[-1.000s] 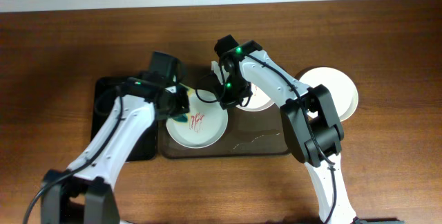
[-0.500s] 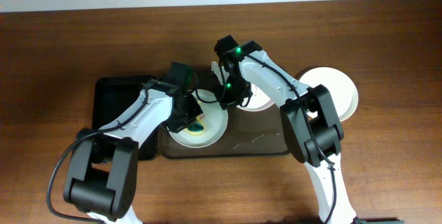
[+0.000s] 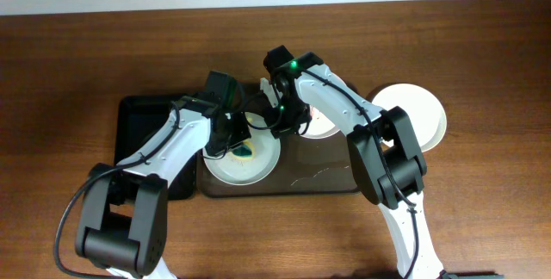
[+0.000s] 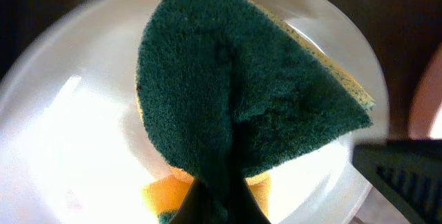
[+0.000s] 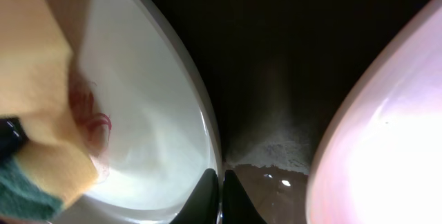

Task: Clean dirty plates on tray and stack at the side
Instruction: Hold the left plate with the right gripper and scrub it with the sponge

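A white plate [image 3: 258, 163] lies on the left part of the dark brown tray [image 3: 293, 182]. My left gripper [image 3: 234, 141] is shut on a green and yellow sponge [image 3: 246, 151] and presses it onto this plate; the left wrist view shows the sponge [image 4: 242, 99] over the plate [image 4: 62, 134]. My right gripper [image 3: 280, 127] is shut on the plate's rim [image 5: 207, 131]. A red smear [image 5: 86, 110] shows beside the sponge [image 5: 34, 79]. A second plate [image 3: 323, 127] sits on the tray, partly under the right arm. A third plate [image 3: 417, 115] rests on the table to the right.
A smaller black tray [image 3: 142, 137] lies left of the brown tray, under my left arm. The second plate's edge [image 5: 387, 134] is close to the right of my right fingers, with bare tray floor [image 5: 276, 65] between. The wooden table [image 3: 69, 64] surrounds both trays.
My left gripper has moved right with the sponge onto the plate and now covers part of the red smear. The right gripper has stayed at the plate's rim.
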